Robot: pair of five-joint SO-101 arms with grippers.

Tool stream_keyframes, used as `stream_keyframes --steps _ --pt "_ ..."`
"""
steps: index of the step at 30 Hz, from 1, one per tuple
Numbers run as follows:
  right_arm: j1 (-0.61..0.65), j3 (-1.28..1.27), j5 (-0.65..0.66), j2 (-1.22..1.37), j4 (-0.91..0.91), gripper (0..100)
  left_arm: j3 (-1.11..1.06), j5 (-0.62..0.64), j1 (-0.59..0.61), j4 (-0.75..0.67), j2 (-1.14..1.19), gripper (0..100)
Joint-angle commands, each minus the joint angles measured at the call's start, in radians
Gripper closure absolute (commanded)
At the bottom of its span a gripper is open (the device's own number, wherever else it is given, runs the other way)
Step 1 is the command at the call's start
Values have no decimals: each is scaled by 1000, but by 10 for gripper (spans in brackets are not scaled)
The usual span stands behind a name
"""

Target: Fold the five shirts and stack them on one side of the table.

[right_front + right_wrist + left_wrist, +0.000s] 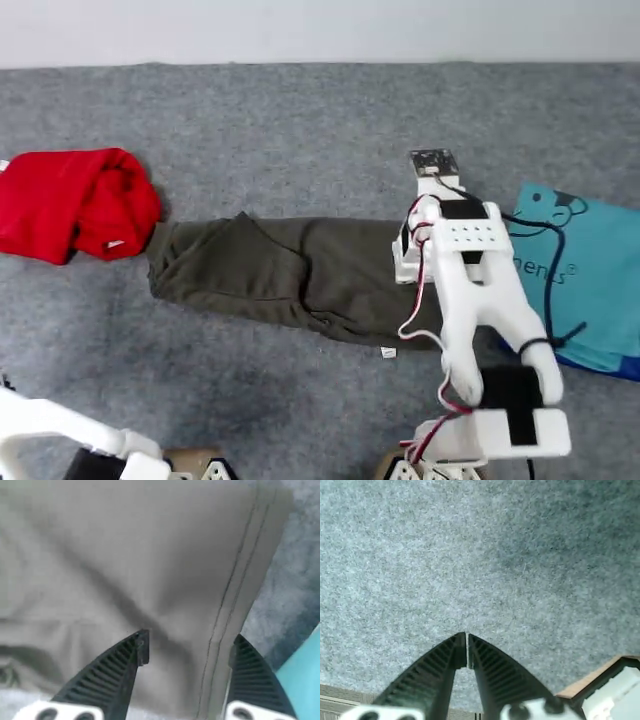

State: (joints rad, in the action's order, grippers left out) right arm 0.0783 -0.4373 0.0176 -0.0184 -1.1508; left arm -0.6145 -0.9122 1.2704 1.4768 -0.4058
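R arm (pixel 470 290) over olive shirt (pixel 270 270)

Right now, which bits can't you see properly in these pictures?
- Teal shirt: in the high view it is cut off by the right edge, and the right arm covers its near corner.
- Olive shirt: in the high view its right end is hidden under the right arm.
- Red shirt: in the high view it is clipped by the left edge.

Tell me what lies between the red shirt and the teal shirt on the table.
The olive-green shirt lies stretched between them, one end beside the red shirt, the other under the open right gripper. The high view shows it.
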Motion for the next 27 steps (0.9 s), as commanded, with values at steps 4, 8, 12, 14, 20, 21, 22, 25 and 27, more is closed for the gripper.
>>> stream_keyframes --steps 4,8,12,14,20,21,22,25,27 --pt "-18 11 -11 157 136 734 7 -5 -2 -8 -31 984" --pt "-15 51 -11 226 140 735 8 -5 -2 -8 -31 984" --pt "-15 81 -6 255 99 747 13 -5 -2 -8 -31 984" --pt "-15 87 -3 265 82 816 15 -5 -2 -8 -31 984" --pt "-22 84 32 268 62 977 15 -5 -2 -8 -31 984" --pt "-22 84 52 266 62 987 15 -5 -2 -8 -31 984" --pt "-25 84 74 263 62 991 15 -5 -2 -8 -31 984" --pt "-50 95 118 245 41 988 16 -5 -2 -8 -31 984" --pt "-70 106 158 196 10 988 22 -5 -2 -9 -31 984"
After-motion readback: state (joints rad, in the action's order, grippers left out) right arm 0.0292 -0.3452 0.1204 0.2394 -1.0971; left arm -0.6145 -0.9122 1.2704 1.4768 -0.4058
